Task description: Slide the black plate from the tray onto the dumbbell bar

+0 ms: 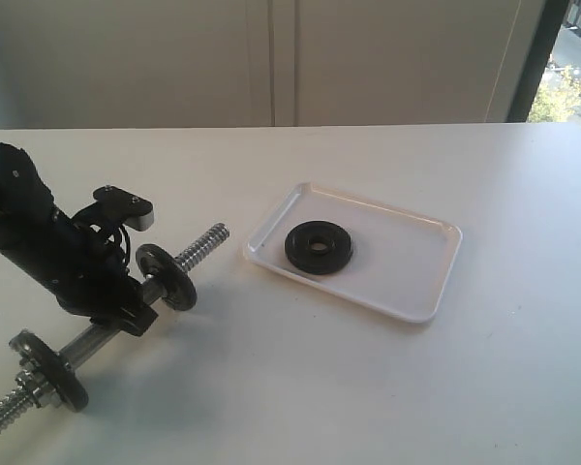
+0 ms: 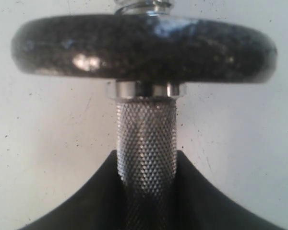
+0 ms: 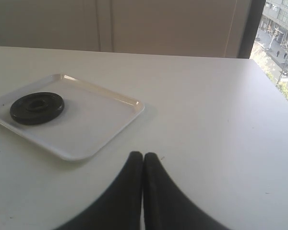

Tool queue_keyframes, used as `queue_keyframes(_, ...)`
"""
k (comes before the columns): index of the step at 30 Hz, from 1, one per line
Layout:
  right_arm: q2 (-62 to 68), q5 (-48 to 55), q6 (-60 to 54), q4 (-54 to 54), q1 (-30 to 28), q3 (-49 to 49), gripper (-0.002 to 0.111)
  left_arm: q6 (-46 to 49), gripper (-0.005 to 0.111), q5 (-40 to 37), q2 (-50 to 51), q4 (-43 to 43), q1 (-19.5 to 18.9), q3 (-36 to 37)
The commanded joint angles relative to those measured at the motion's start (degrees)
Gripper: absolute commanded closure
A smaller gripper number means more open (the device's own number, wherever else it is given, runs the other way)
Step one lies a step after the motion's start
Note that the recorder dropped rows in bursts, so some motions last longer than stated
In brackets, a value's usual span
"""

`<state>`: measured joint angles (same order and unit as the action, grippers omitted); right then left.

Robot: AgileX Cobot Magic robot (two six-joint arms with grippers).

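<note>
The black plate (image 1: 319, 248) lies flat in the tray (image 1: 407, 281), towards its left end, on the white table (image 1: 271, 387). The dumbbell bar (image 1: 201, 246) lies well to the left of the tray, its bare threaded end pointing at the tray's left rim. Its other end runs out of the exterior view at the near left corner.

The left gripper (image 1: 134, 312) is clamped around the bar between a dull disc (image 1: 167, 276) and a second disc (image 1: 50, 370), hiding that stretch of shaft. In the left wrist view its dark fingers (image 2: 86, 201) flank the knurled shaft and are cut off by the picture's edge.

The right gripper (image 3: 143, 158) has its fingers pressed together on nothing, above bare table to the right of the tray. The exterior view does not show it.
</note>
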<state>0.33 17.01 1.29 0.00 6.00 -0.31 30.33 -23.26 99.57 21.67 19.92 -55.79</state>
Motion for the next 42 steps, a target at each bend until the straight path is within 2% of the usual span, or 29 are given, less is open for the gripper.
queue_keyframes(1,-0.33,-0.45,0.03,0.00,0.26,0.31,0.108,-0.52,0.107,-0.51,-0.30,3.34,0.17,-0.26)
queue_keyframes(13,-0.33,-0.45,1.31,0.00,0.26,0.31,0.108,-0.52,0.107,-0.71,-7.40,5.18,0.17,-0.16)
queue_keyframes(23,-0.33,-1.85,1.15,0.00,0.26,0.31,0.108,-0.52,0.107,-2.00,-8.92,5.52,0.17,-0.04)
queue_keyframes(28,-0.33,-15.42,4.51,0.95,0.26,0.31,0.108,-0.52,0.107,-3.24,-8.92,5.74,0.17,0.08)
queue_keyframes(29,-0.33,-23.71,5.82,1.28,0.26,0.31,0.108,-0.42,0.107,-3.35,-8.92,5.74,0.17,0.08)
queue_keyframes(30,-0.33,-27.28,5.82,1.28,0.26,0.31,0.108,-0.42,0.107,-3.35,-8.92,5.74,0.17,0.08)
queue_keyframes(31,-0.33,-37.08,6.94,1.28,0.26,0.31,0.108,-0.42,0.107,-3.35,-8.92,5.74,0.17,0.08)
queue_keyframes(33,-0.33,-47.19,6.94,2.15,0.26,0.31,0.108,-0.41,0.107,-3.53,-8.92,5.74,0.17,0.08)
queue_keyframes(35,-0.33,-52.48,10.07,6.68,0.26,0.31,0.108,-0.41,0.107,-3.53,-8.92,5.74,0.17,0.08)
queue_keyframes(36,-0.33,-52.59,12.27,9.01,0.26,0.31,0.108,-0.41,0.107,-3.53,-8.92,5.74,0.17,0.08)
queue_keyframes(37,-0.33,-49.14,18.30,15.31,0.26,0.31,0.108,-0.41,0.107,-3.53,-8.92,5.74,0.17,0.08)
queue_keyframes(39,-0.33,-38.82,19.34,23.87,0.26,-0.04,0.108,-0.41,0.107,-3.53,-8.92,5.74,0.17,0.08)
queue_keyframes(40,0.12,-33.35,19.34,24.60,0.26,-1.02,0.108,-0.41,0.107,-3.53,-8.92,5.74,0.17,0.08)
queue_keyframes(42,5.56,-29.10,19.34,24.35,0.26,-3.13,0.108,-0.41,0.107,-3.53,-8.92,5.74,0.17,0.08)
